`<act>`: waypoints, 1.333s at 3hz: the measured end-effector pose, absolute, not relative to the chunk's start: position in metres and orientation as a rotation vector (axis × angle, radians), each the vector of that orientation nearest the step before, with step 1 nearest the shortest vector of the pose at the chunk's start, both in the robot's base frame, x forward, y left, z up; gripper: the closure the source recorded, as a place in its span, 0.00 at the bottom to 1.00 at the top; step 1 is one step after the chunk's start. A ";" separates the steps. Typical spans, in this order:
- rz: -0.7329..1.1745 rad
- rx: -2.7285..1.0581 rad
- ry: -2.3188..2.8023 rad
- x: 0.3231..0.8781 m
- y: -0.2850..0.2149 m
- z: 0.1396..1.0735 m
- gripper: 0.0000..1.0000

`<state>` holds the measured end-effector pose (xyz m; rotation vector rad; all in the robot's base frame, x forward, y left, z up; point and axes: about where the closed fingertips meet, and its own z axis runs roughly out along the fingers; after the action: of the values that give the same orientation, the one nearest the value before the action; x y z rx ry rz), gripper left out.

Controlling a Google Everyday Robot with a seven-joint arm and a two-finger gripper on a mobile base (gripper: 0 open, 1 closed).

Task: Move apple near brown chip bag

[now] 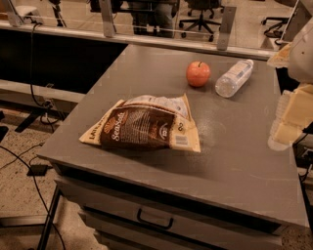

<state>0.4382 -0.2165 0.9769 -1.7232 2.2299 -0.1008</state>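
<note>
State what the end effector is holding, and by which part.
Nothing: the end effector hovers at the right edge, while the small round red apple rests on the grey tabletop, untouched.

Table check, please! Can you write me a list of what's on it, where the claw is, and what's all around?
Surface: grey table, drawers below.
Job's things: apple at the back, stem up; brown chip bag lying flat nearer the front, apart from it.
Clutter: water bottle on its side, right of the apple.
Grippers: claw at the right edge, over the table's right side.
Cables: black cables on the floor, left.
Surroundings: office chairs behind.
</note>
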 end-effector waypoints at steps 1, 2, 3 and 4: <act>-0.101 -1.723 2.230 0.438 -0.216 0.977 0.00; -0.159 -1.691 2.255 0.454 -0.225 0.980 0.00; -0.205 -1.647 2.259 0.501 -0.242 0.992 0.00; -0.181 -1.576 2.170 0.559 -0.252 1.000 0.00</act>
<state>0.5595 -0.2515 0.9998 -1.5761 2.1698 -0.1812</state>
